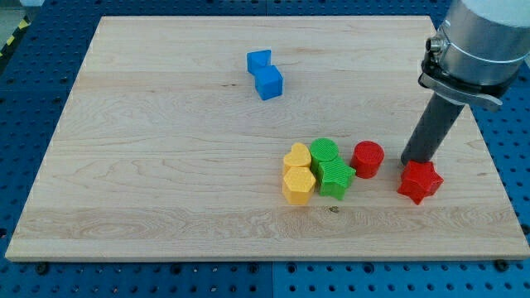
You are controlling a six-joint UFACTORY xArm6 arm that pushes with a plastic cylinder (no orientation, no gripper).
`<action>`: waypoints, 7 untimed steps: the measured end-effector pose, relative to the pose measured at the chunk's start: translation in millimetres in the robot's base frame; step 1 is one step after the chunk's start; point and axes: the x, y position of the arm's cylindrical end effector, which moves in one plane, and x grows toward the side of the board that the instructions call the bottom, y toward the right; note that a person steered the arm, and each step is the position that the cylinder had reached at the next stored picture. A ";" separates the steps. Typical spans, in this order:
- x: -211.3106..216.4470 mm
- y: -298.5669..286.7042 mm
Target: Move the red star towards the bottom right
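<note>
My tip (413, 161) rests on the wooden board (166, 165) at the 11 o'clock edge of the red star (419, 182), apparently touching it — it is a bare rod, with nothing to open, close or grip. The red star sits toward the view's lower right, with the red cylinder (368, 158) near it at 10 o'clock. Beyond lie a green cylinder (325, 151), green star (335, 176) and two yellow blocks (297, 174) clustered together — two blue blocks (264, 74) stand well apart at the view's top.
</note>
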 end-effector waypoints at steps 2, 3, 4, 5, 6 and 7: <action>5.3 -50.1; 19.5 -52.0; 21.6 -40.4; 18.9 -11.8; 17.8 15.0; 17.8 29.8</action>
